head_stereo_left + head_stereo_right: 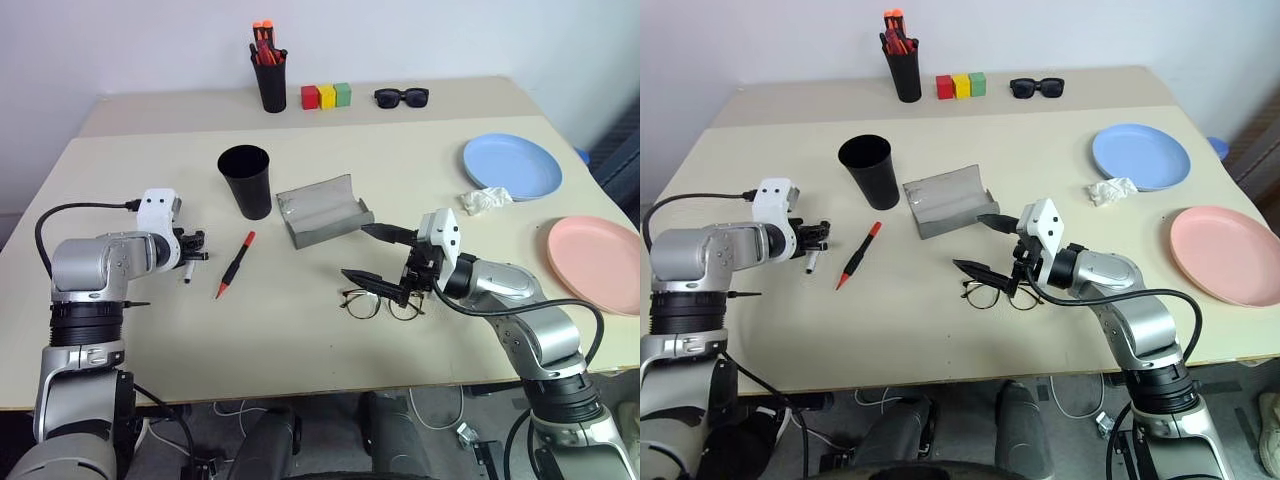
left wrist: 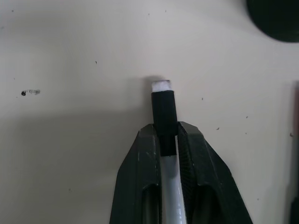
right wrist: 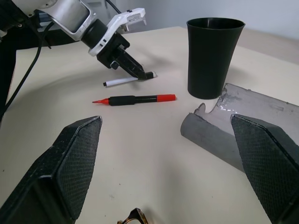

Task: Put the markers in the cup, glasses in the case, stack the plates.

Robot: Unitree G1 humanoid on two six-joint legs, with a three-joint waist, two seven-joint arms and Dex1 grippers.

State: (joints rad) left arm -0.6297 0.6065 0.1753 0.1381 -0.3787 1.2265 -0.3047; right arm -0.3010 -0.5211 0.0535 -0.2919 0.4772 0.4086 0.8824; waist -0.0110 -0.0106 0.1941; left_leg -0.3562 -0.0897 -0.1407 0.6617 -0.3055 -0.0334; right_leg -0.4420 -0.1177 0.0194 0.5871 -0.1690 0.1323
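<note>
Left wrist view shows my left pincer point(image 2: 169, 140) clamped on a white-bodied marker point(image 2: 164, 109) lying on the table point(image 1: 300, 330). Next I lift it into the cup point(image 1: 246, 181) just ahead; my right pincer point(image 1: 381, 258) hangs wide above the glasses point(image 1: 381, 304)

The beige desk point(image 1: 300, 330) carries a wide black plastic cup point(image 1: 246, 181) and an open grey glasses case point(image 1: 322, 210) mid-desk, a red-capped dark marker point(image 1: 235, 264) toward the left edge, thin-framed clear glasses point(image 1: 381, 304) near the front edge, and 2 round plates, light blue point(image 1: 511, 166) and pink point(image 1: 596, 263), along the right edge.
</note>
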